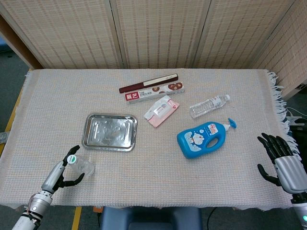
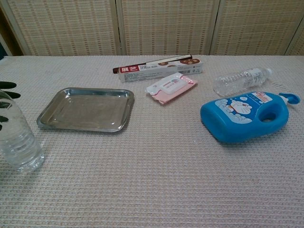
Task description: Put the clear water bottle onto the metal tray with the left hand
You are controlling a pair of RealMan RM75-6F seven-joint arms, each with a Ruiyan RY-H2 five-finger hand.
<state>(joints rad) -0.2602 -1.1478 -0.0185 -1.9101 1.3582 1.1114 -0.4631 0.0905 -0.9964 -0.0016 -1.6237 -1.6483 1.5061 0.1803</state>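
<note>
A clear water bottle point(image 1: 82, 166) with a white cap stands upright near the table's front left corner; the chest view shows it at the left edge as bottle point(image 2: 18, 140). My left hand point(image 1: 62, 173) is right beside it on its left, fingers spread and curving around it, with dark fingertips point(image 2: 8, 85) showing next to the bottle's top. I cannot tell whether they touch it. The metal tray point(image 1: 110, 132) lies empty just behind the bottle, also seen as tray point(image 2: 85, 109). My right hand point(image 1: 279, 160) hovers open off the table's front right corner.
A second clear bottle point(image 1: 208, 105) lies on its side at the back right. In front of it lies a blue detergent bottle point(image 1: 204, 138). A pink wipes pack point(image 1: 161, 110) and a long red box point(image 1: 154, 90) are behind the tray, right of it.
</note>
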